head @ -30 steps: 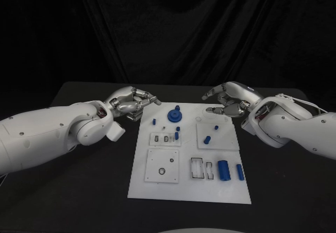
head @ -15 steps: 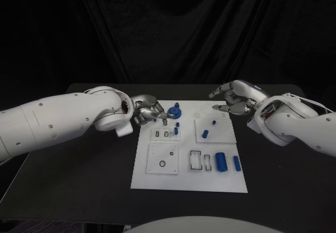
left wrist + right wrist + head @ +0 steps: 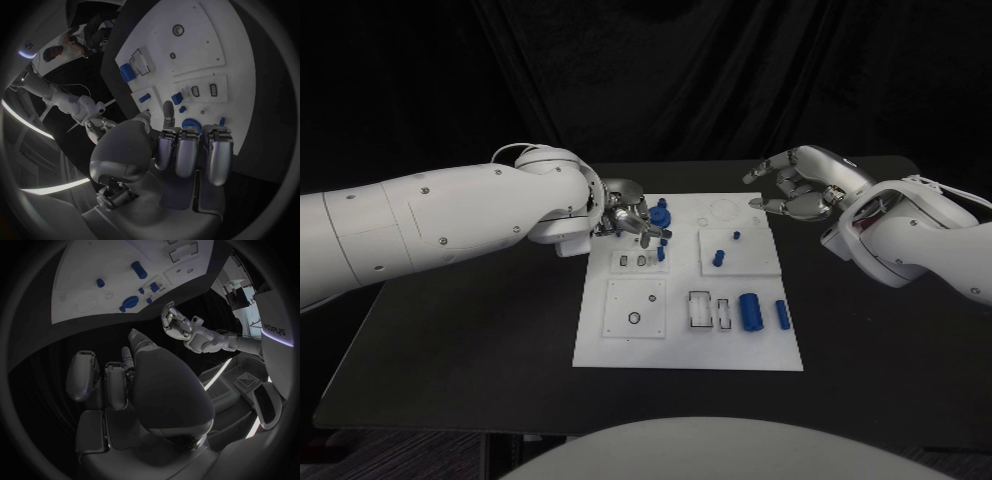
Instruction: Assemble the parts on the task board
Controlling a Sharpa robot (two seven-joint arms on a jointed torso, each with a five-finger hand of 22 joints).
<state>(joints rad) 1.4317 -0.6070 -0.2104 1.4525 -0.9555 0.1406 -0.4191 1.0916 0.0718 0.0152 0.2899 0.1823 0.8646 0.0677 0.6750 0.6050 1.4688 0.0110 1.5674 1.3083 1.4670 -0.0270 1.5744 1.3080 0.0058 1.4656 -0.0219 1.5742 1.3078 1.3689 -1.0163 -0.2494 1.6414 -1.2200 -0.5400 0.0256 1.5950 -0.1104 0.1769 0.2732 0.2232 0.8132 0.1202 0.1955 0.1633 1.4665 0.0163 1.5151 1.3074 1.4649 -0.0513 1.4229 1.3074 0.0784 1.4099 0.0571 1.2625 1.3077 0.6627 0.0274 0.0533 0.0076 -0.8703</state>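
Lay flat in the middle of the black worktop [image 3: 473, 330]: the white task board [image 3: 687, 350], long side running away from the robot.

Stood at the board's far left corner: a blue round part [image 3: 658, 213] with a raised knob on top. Stood just in front of it, a small blue peg [image 3: 664, 247], beside two small slots in a raised oblong plate. Stood on the far right plate: two more small blue pegs [image 3: 718, 256], one behind the other. Lay near the board's right edge, side by side: a thick blue cylinder [image 3: 753, 311] and a thinner blue pin [image 3: 780, 314], next to two rectangular recesses. Sat at the near left: a square plate with a small dark ring [image 3: 633, 319] in it.

Reached in over the board's far left corner: left hand [image 3: 626, 221], fingers [image 3: 186, 150] curled forward and close together, tips well above the board, near the blue round part. Not touching it or gripping anything.

Hovered beyond the board's far right corner, above the worktop and apart from every part: right hand [image 3: 798, 188], fingers [image 3: 84, 375] bent inward loosely with gaps between them, nothing held.
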